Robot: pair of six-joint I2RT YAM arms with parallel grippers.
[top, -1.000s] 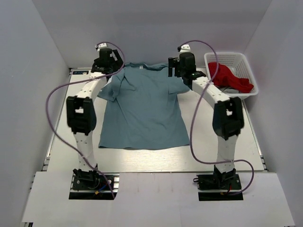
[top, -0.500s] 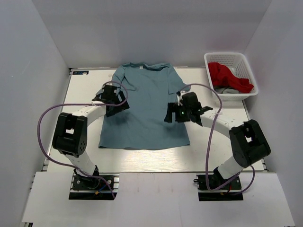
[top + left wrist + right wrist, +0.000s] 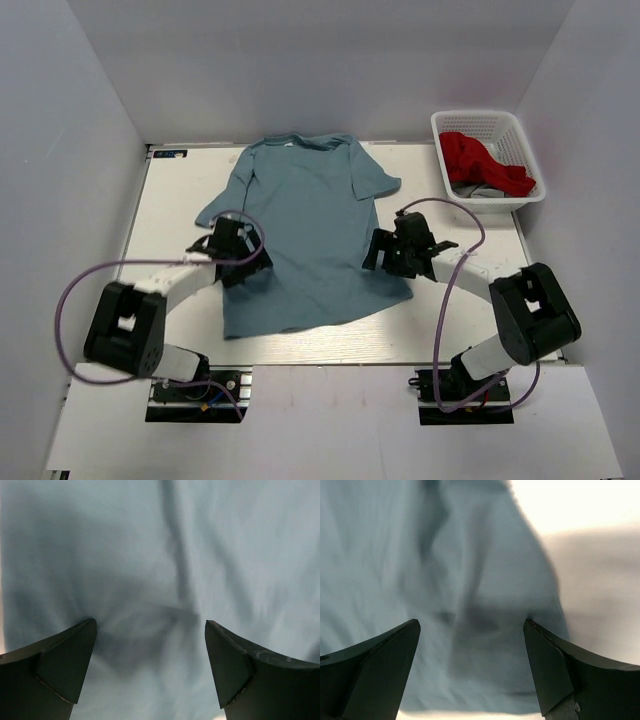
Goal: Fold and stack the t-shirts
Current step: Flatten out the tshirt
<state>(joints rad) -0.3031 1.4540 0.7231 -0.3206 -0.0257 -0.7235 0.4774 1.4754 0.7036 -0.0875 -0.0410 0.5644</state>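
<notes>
A grey-blue t-shirt [image 3: 305,220] lies spread flat in the middle of the white table [image 3: 170,200], its collar toward 12 o'clock at the far edge and its hem toward 6 o'clock, the hem running slantwise with its left corner nearer the arms. One short sleeve points to 7 o'clock, the other to 4 o'clock. The left tool [image 3: 238,255] sits low over the shirt's 8 o'clock edge, its dark fingers [image 3: 60,665] spread wide with nothing between them but rumpled cloth below. The right tool [image 3: 393,250] is over the 4 o'clock edge, its fingers [image 3: 555,665] likewise spread wide, with the shirt's side edge and bare table showing past them in the wrist view. Whether either tool's tips press on the fabric cannot be told. A white lattice basket [image 3: 478,115] stands at the table's 2 o'clock corner, well apart from the shirt, holding a red cloth [image 3: 480,160] on top of something grey [image 3: 480,190].
</notes>
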